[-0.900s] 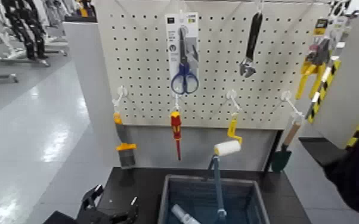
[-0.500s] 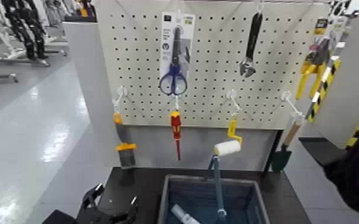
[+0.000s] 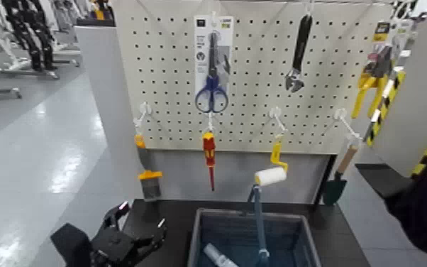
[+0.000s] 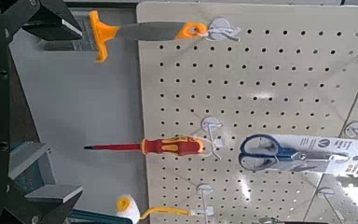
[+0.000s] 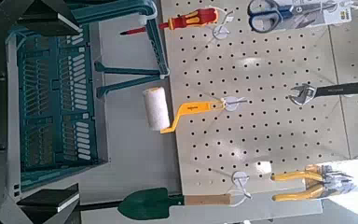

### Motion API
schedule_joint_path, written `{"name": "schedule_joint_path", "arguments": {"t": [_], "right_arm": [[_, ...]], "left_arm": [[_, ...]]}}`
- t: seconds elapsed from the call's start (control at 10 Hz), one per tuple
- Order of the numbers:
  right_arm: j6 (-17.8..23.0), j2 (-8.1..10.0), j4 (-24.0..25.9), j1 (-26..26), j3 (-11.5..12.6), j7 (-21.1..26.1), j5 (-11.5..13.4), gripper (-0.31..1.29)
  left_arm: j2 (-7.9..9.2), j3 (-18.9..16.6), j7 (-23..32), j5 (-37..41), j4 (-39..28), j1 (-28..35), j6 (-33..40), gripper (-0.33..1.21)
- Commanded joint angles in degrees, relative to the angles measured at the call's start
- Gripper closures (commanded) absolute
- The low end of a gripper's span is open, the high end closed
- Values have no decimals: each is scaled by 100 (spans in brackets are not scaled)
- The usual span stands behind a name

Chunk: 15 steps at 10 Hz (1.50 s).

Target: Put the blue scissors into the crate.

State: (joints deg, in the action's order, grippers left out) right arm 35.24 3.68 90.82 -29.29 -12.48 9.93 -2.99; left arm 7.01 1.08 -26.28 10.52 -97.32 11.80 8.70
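Note:
The blue scissors (image 3: 213, 67) hang on their white card from a hook high on the pegboard; they also show in the left wrist view (image 4: 289, 152) and the right wrist view (image 5: 280, 13). The grey-blue crate (image 3: 196, 234) stands on the black table below the board, and the right wrist view shows it too (image 5: 61, 93). My left gripper (image 3: 142, 220) is open and empty, low at the table's left front, far below the scissors. My right gripper (image 5: 70, 107) is open and empty, facing the crate; it is out of the head view.
A red-and-yellow screwdriver (image 3: 208, 153) hangs under the scissors. An orange-handled scraper (image 3: 147, 177), a paint roller (image 3: 269, 176), a wrench (image 3: 299, 53), a trowel (image 3: 337, 181) and yellow pliers (image 3: 372, 78) also hang there. A white item (image 3: 216, 255) lies in the crate.
The scissors card has swung on its hook, left and then back toward the middle. My left arm has risen a little into the head view.

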Motion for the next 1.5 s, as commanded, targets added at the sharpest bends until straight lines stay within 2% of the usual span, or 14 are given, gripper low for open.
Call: {"name": "schedule_joint_path", "arguments": {"t": [0.1, 0.5, 0.7, 1.5], "right_arm": [[0, -8, -3, 2, -9, 0, 0, 8], [0, -17, -3, 2, -9, 0, 0, 8], [0, -17, -12, 11, -9, 0, 0, 8], [9, 1, -56, 81, -44, -61, -53, 8]], "left_arm": [[143, -11, -343, 257, -182, -406, -572, 20], [213, -213, -1063, 547, -173, -1065, -1169, 24], [292, -205, -1362, 749, -59, -1443, -1407, 24], [468, 314, -1916, 987, 495, -2683, -1398, 25]]}}
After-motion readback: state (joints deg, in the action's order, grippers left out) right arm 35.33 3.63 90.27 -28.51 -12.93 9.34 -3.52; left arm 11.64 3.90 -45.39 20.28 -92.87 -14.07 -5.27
